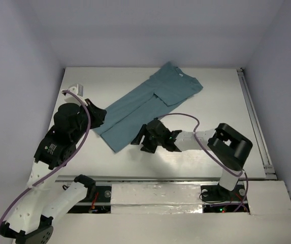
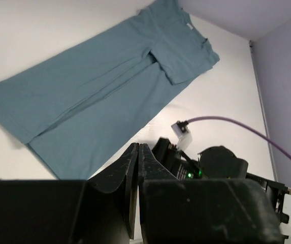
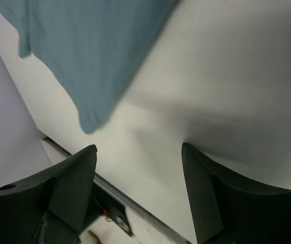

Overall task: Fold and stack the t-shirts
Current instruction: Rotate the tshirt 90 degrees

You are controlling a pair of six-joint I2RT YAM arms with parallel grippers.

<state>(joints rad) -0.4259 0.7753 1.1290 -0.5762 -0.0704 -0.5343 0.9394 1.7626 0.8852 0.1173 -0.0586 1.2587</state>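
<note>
One teal-blue t-shirt (image 1: pixel 145 101) lies flat on the white table, folded lengthwise into a long strip that runs from the far right toward the near left. The collar end is far. My left gripper (image 1: pixel 98 116) sits just left of the strip's near end; in the left wrist view it (image 2: pixel 138 147) is shut with nothing between the fingers, and the t-shirt (image 2: pixel 94 91) lies beyond it. My right gripper (image 1: pixel 137 138) is by the strip's near corner. It (image 3: pixel 139 148) stands open and empty over bare table, with the t-shirt's corner (image 3: pixel 84 56) ahead of it.
A metal rail (image 1: pixel 254 122) runs along the table's right side and another (image 3: pixel 109 188) along the near edge. The small white block (image 1: pixel 76 89) at the far left is my left wrist camera. Purple cables (image 1: pixel 186 118) loop off both arms. Pale walls enclose the table.
</note>
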